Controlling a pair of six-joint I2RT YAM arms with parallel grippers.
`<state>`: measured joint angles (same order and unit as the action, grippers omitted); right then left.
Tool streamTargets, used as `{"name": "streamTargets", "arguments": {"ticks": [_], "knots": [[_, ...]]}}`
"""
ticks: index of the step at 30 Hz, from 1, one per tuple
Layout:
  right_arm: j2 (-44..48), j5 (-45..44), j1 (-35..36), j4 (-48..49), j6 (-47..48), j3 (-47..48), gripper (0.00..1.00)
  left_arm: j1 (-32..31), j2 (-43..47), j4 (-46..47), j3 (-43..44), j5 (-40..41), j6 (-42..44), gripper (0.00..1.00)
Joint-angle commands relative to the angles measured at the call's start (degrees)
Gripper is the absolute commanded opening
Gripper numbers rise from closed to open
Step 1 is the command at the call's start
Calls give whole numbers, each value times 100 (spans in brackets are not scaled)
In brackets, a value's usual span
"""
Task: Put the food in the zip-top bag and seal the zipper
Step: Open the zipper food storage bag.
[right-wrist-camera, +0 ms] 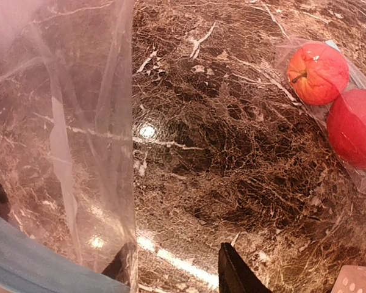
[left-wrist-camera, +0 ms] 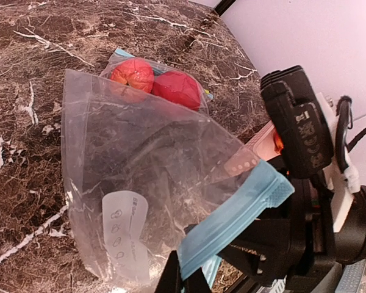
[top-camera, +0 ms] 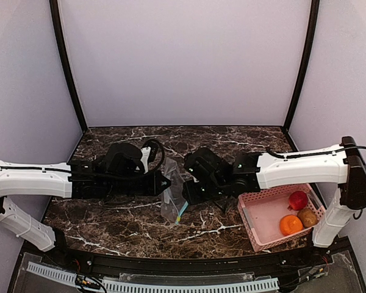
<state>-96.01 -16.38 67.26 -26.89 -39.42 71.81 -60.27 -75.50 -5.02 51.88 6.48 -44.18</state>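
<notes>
1. We see the marble counter.
2. At its right, the pink basket holds a red fruit, an orange and a brown fruit.
3. Mid-counter, the left fingers pinch the zip-top bag by its blue zipper; the right fingers stand wide beside its wall.
4. An apple and a crimson fruit lie under clear plastic.

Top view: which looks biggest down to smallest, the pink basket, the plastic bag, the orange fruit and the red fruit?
1. Pink basket, largest.
2. Zip-top bag, next.
3. Orange fruit and red fruit look about alike, smallest.
</notes>
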Motion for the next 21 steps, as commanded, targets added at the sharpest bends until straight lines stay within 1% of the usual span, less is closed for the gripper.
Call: {"name": "streamTargets", "arguments": {"ticks": [1,6,10,12,17,21], "knots": [[-186,12,-4,248,47,124,47,16,177,364,-252,-108,-206,1],[-334,124,-5,557,91,144,58,11,197,619,-439,-272,-356,1],[-403,-50,-53,475,-51,130,63,15,278,707,-585,-284,-443,1],[-391,-176,-95,338,-171,71,64,16,372,577,-605,-166,-405,1],[-162,-423,-230,81,-377,-239,66,20,728,-360,-645,385,-255,1],[29,-456,-303,78,-388,-434,67,24,963,-589,-786,530,-226,1]]}}
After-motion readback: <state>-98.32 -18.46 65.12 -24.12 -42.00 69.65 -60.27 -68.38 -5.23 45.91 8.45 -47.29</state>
